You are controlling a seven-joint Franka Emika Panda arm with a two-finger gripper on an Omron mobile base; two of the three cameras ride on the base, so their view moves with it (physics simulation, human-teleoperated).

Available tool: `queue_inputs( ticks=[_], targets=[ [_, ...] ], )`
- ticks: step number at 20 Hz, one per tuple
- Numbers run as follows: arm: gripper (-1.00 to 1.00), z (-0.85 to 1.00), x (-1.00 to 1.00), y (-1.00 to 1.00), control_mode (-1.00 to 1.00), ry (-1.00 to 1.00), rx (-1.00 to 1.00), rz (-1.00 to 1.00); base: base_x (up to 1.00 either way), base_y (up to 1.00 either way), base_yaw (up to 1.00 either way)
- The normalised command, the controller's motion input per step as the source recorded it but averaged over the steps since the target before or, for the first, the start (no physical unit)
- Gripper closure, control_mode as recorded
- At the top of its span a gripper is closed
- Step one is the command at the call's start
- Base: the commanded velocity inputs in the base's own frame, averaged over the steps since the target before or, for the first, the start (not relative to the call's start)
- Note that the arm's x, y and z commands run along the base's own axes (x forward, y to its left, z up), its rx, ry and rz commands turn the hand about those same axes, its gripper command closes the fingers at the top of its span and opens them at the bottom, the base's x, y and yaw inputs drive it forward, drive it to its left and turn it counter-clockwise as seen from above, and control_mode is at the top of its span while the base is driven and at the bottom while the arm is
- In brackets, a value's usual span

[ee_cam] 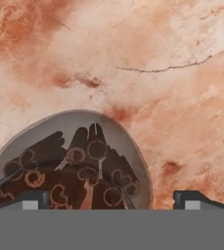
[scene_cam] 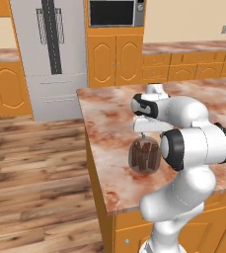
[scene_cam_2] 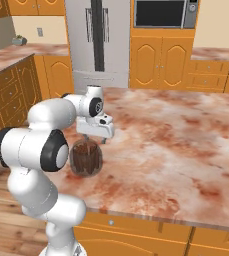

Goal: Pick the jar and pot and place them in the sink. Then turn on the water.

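The jar (scene_cam: 144, 157) (scene_cam_2: 86, 159) stands upright on the marbled island counter (scene_cam: 114, 123) near its front left corner. It is clear glass with dark reddish-brown contents. My gripper (scene_cam: 143, 135) (scene_cam_2: 90, 142) hangs just above the jar, pointing down, open and holding nothing. In the hand view the jar (ee_cam: 69, 161) lies below the gripper (ee_cam: 111, 200), offset toward the left fingertip (ee_cam: 33, 199); the right fingertip (ee_cam: 189, 199) is over bare counter. The pot, the sink and the water are out of view.
The counter's left edge (scene_cam: 92, 148) and front edge (scene_cam_2: 136, 216) run close to the jar. A steel fridge (scene_cam: 48, 54) and a microwave (scene_cam: 115, 12) over orange cabinets stand behind. Wooden floor (scene_cam: 30, 173) lies to the left.
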Motion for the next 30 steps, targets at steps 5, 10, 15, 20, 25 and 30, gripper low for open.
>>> queue_inputs(
  ticks=[5, 10, 15, 20, 25, 30],
  targets=[
    [-1.00, -0.16, -0.26, 0.00, -1.00, 0.00, 0.00, 0.00, 0.00, 0.00, 0.00],
    [-1.00, -0.01, -0.21, 0.00, -1.00, -0.02, 0.00, 0.00, 0.00, 0.00, 0.00],
    [-1.00, 0.00, -0.08, 0.00, -1.00, -0.11, 0.00, 0.00, 0.00, 0.00, 0.00],
    [-1.00, -0.02, 0.05, 0.00, -1.00, -0.11, 0.00, 0.00, 0.00, 0.00, 0.00],
    [-1.00, -0.12, 0.05, -0.01, -1.00, -0.03, 0.00, 0.00, 0.00, 0.00, 0.00],
    [-1.00, -0.20, 0.05, -0.04, -1.00, 0.00, 0.00, 0.00, 0.00, 0.00, 0.00]
  ],
)
